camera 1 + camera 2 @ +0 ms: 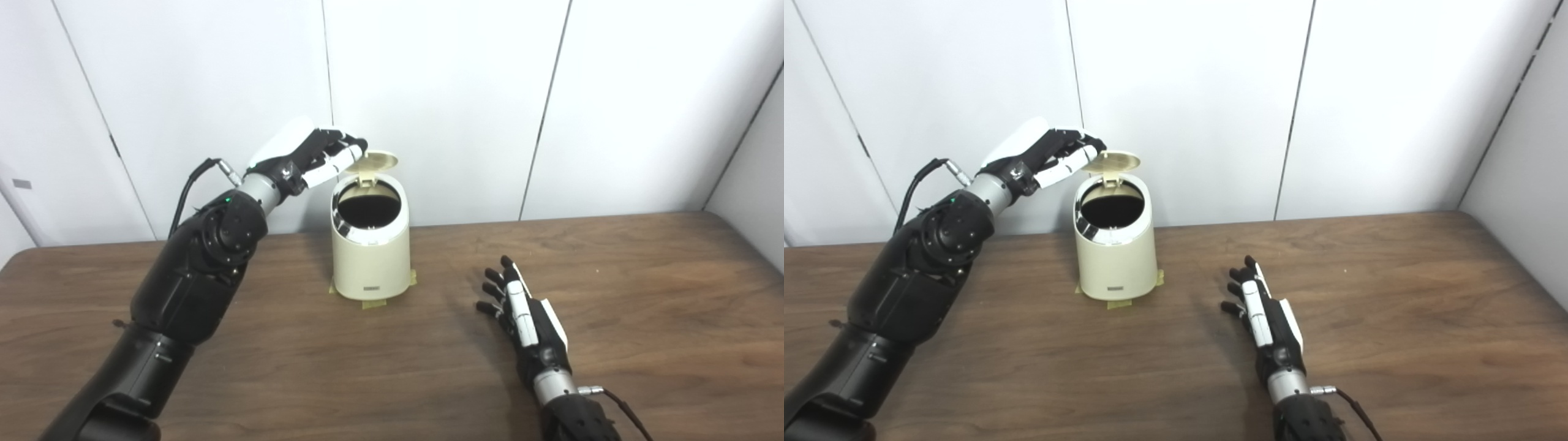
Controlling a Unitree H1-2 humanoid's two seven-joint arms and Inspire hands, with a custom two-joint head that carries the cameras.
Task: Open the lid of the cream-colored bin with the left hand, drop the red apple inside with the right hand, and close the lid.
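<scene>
our left hand (312, 156) touches the raised lid (378, 162) of the bin (370, 257), fingers curled, while our right hand (520, 312) hovers open and empty right of the bin over the desk (643, 318).

Bin (370, 257) interior dark, contents not discernible. Label low on bin front too small to read. Contact between left hand (312, 156) fingertips and lid (376, 162) unclear. Both arms cut off at bottom edge. Right hand (520, 309) palm hidden, facing left.
</scene>
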